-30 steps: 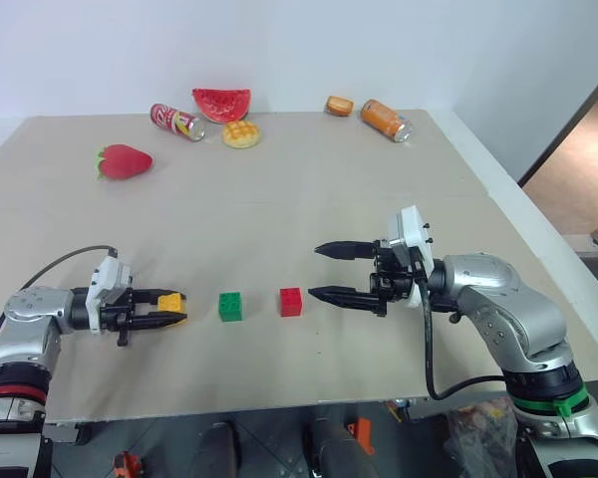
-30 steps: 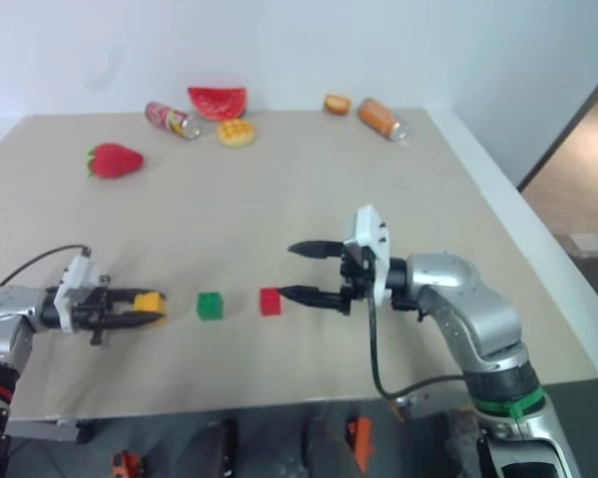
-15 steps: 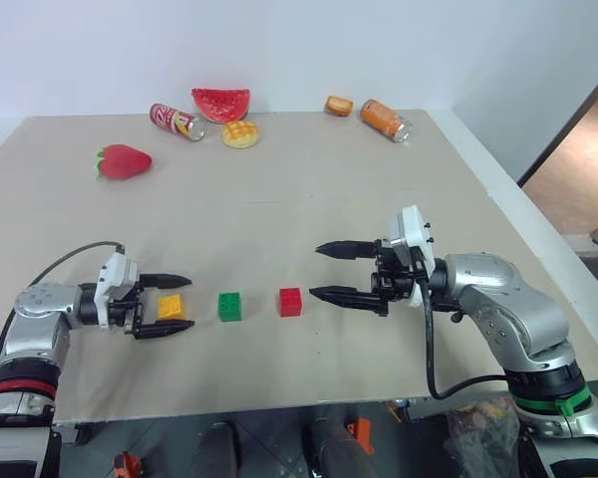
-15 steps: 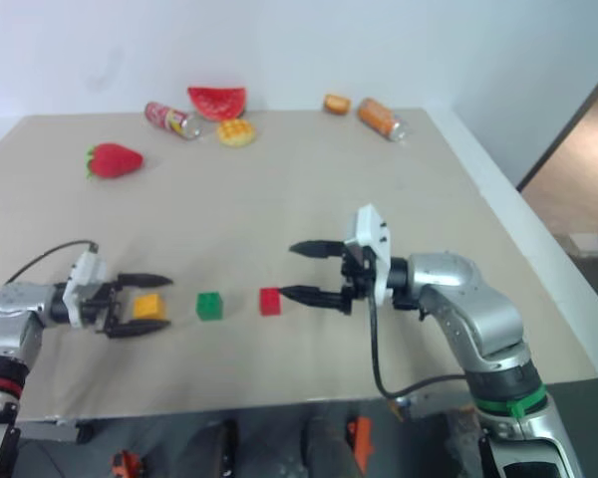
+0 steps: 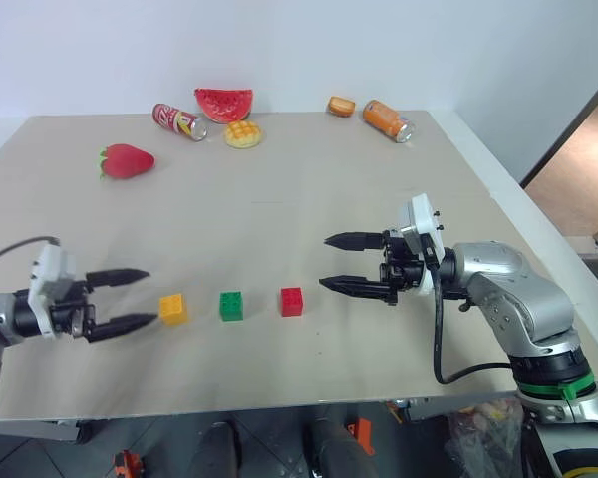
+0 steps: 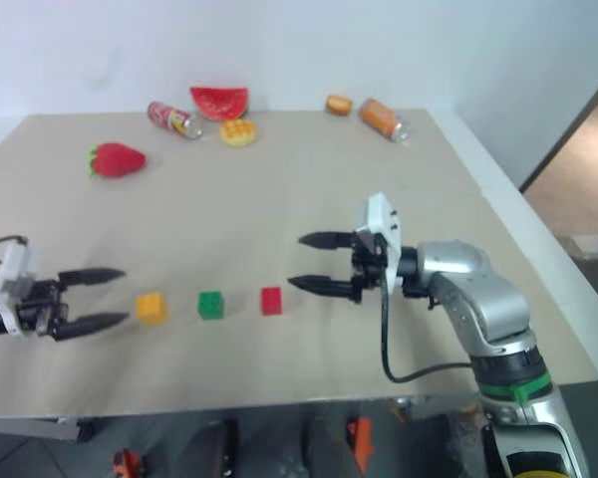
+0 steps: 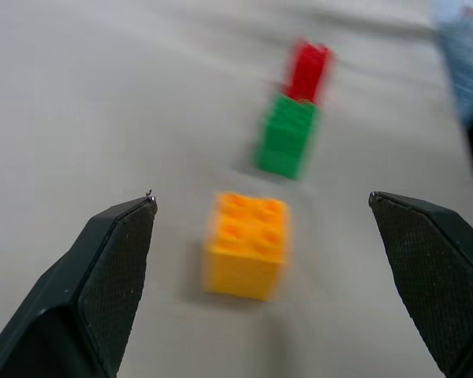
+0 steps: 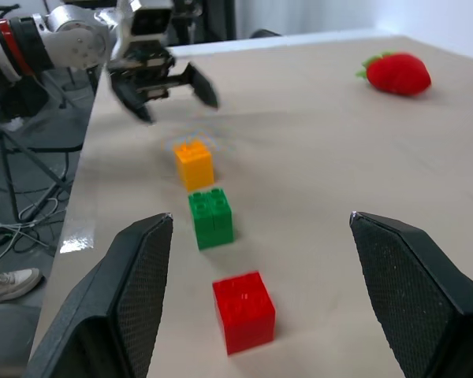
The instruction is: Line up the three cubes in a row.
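Three little studded cubes sit in a straight row near the front edge of the tan surface [image 5: 309, 199]: the yellow-orange cube [image 5: 172, 308] on the left, the green cube [image 5: 231, 305] in the middle and the red cube [image 5: 292, 301] on the right. They stand close together with small gaps between them, none touching, and all rest flat with their studs up.

The left hand [image 5: 130, 298] hangs just to the left of the yellow-orange cube, its two black fingers spread wide apart and holding nothing; the near fingertip comes close to the cube, but whether it touches it I cannot tell. From the left wrist view, the yellow-orange cube lies ahead between the open fingers, with the green and red ones lined up beyond it.

The right hand [image 5: 331, 262] is to the right of the red cube, a little apart from it, pointing leftward along the row. Its fingers are also spread apart and empty.

Along the far edge of the surface lie a red strawberry toy [image 5: 128, 159], a red can [image 5: 178, 120] on its side, a watermelon slice [image 5: 223, 103], a round yellow waffle-patterned bun [image 5: 242, 133], a small orange piece [image 5: 340, 106] and an orange can [image 5: 387, 119] on its side, all well apart from the cubes.
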